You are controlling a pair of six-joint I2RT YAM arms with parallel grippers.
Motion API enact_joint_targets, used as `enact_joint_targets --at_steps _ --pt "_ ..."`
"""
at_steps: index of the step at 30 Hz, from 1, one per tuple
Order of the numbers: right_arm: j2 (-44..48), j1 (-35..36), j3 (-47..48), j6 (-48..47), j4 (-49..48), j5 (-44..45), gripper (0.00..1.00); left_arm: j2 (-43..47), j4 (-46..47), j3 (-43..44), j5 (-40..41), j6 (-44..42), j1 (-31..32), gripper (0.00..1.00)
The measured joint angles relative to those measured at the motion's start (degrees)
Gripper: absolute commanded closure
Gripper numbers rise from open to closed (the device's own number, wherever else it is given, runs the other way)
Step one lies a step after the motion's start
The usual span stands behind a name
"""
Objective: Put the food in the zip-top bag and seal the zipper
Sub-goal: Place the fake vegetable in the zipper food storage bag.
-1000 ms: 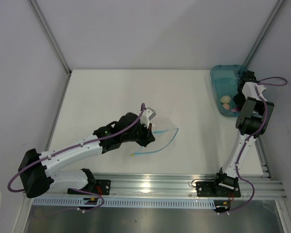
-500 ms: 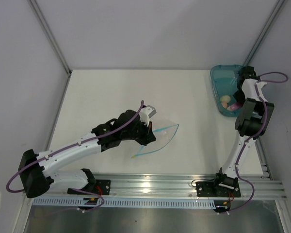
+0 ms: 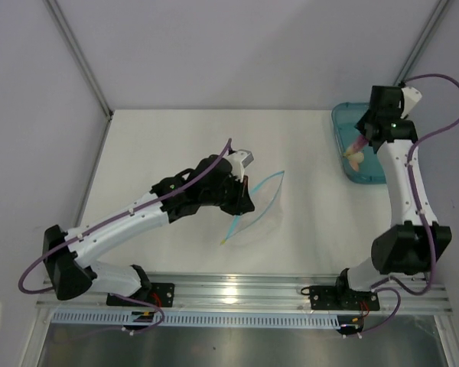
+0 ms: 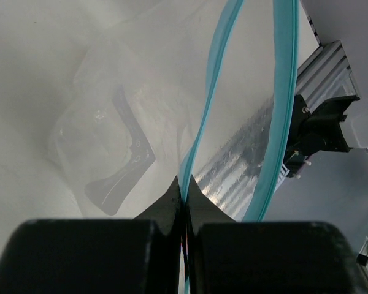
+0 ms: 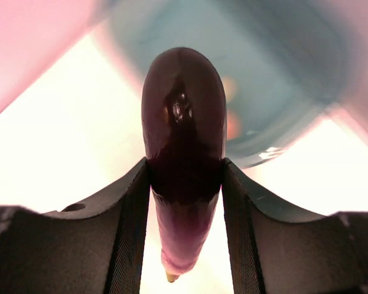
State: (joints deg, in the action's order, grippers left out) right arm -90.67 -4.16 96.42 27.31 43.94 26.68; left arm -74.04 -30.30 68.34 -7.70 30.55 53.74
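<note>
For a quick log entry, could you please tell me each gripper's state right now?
Left gripper: shut on the teal-blue zipper strip of the clear plastic bag.
Right gripper: shut on the dark purple oblong toy food piece.

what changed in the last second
The right pincer closed on the dark purple food piece and rose with it above the teal tray. The left pincer shifted slightly right, and the zip-top bag rose with it. Unchanged: left pincer clamped on the zipper, pale pieces in the tray.
</note>
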Motion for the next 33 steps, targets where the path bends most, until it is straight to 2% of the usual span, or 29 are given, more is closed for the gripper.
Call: enact_joint_targets --at_steps 4,10,16,20,26,33 --pt "11.45 11.45 -9.51 -1.70 -5.84 -10.34 1.00 -5.73 -3.39 6.12 0.74 1.20 -0.04 1.00" --pt "22.40 23.82 -18.40 -4.52 -9.07 -19.50 1.00 -11.76 -9.60 13.35 6.23 3.08 -0.07 0.99" --pt "35.85 27.93 -28.68 -5.09 -13.44 -27.30 1.00 -12.20 -13.27 15.37 11.98 5.03 -0.15 1.00" --pt "45.40 30.77 -38.51 -5.18 -21.09 -32.28 1.00 -12.20 -13.92 15.39 12.26 5.46 -0.15 1.00" --pt "51.52 32.20 -47.91 -4.90 -33.42 -37.73 1.00 -12.24 -12.83 15.41 5.79 5.22 -0.20 0.99" --pt "51.91 33.57 -49.51 -4.94 -43.91 -38.97 1.00 -12.24 -10.27 15.41 -2.27 4.98 -0.20 0.99"
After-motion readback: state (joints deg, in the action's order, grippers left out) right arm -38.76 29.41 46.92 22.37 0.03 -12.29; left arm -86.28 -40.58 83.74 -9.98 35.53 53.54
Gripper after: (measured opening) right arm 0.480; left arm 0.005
